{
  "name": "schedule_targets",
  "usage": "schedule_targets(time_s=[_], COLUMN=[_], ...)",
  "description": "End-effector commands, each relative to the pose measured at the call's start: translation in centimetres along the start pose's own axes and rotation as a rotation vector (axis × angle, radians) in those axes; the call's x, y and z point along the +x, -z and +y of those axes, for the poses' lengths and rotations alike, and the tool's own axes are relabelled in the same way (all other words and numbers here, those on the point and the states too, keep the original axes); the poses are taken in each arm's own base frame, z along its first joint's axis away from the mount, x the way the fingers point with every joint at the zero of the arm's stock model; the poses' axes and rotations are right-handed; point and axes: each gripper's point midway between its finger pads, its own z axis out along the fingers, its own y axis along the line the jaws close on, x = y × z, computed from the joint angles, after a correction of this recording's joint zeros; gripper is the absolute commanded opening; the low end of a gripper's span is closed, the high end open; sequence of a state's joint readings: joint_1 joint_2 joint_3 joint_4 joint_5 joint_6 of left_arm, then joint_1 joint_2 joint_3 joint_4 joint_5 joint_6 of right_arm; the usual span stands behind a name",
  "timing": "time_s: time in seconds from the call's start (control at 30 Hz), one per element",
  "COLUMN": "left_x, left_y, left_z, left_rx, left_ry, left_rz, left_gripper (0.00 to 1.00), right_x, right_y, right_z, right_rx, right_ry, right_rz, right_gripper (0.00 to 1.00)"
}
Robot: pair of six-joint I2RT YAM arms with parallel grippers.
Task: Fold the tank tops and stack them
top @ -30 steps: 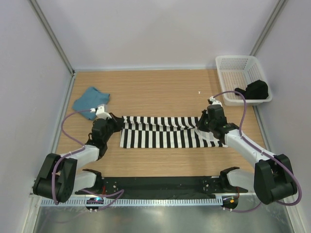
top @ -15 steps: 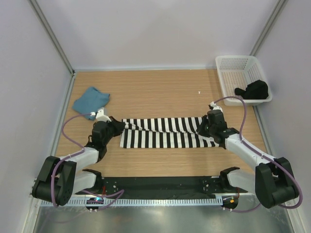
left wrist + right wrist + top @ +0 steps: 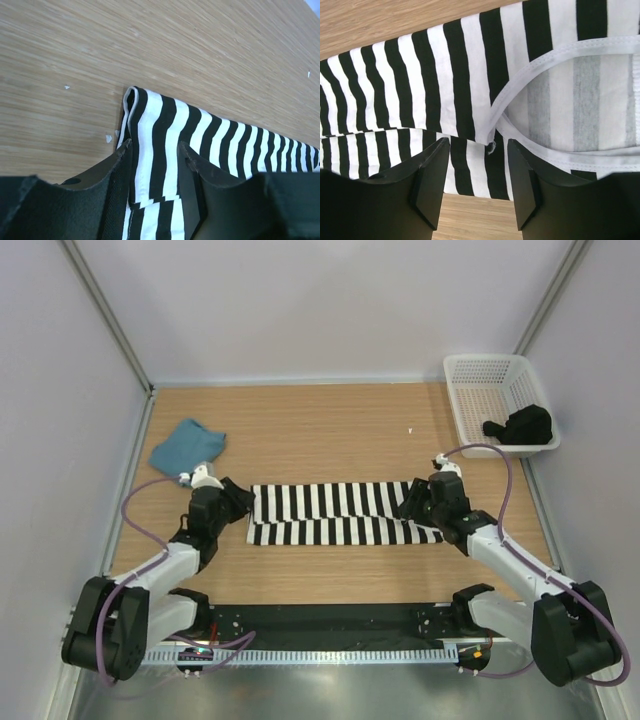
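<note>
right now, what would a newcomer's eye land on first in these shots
The black-and-white striped tank top grabs the eye first, folded into a long band across the middle of the table, with the left fingers and right fingers standing apart at its two ends. Next come the teal tank top, in a small heap at the far left, and the white basket in the far right corner with a black thing inside.

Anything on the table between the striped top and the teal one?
Nothing visible. Bare table separates the striped tank top from the teal tank top; only the left gripper, at the striped top's left end, sits near that path.
</note>
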State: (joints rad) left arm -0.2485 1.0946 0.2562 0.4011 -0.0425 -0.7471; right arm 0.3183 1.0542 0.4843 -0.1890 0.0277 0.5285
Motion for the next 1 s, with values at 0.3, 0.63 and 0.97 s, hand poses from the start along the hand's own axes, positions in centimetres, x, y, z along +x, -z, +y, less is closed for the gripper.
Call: schedule_targets(time_s=[0.3,0.63,0.97], left_x=[-1.2,0.4,-0.7], left_y=[-2.6,-5.7,-7.1], left_z=[-0.7,-0.3,-0.3], left_rx=[-0.107,-0.124,-0.151], left_ry=[-0.065,-0.068,-0.071], left_rz=[0.118,0.193,0.152], left_gripper=[0.39,0.31,0.0], right_x=[0.1,2.7,3.6], right_y=[2.1,2.4,2.1], right_z=[-0.7,-2.0,-2.2], right_rx=[0.048,0.114,0.111], right_ry=[-0.078,-0.154,-0.176], right_rz=[-0.016,0.074,0.086], right_gripper=[0.58,0.58,0.58])
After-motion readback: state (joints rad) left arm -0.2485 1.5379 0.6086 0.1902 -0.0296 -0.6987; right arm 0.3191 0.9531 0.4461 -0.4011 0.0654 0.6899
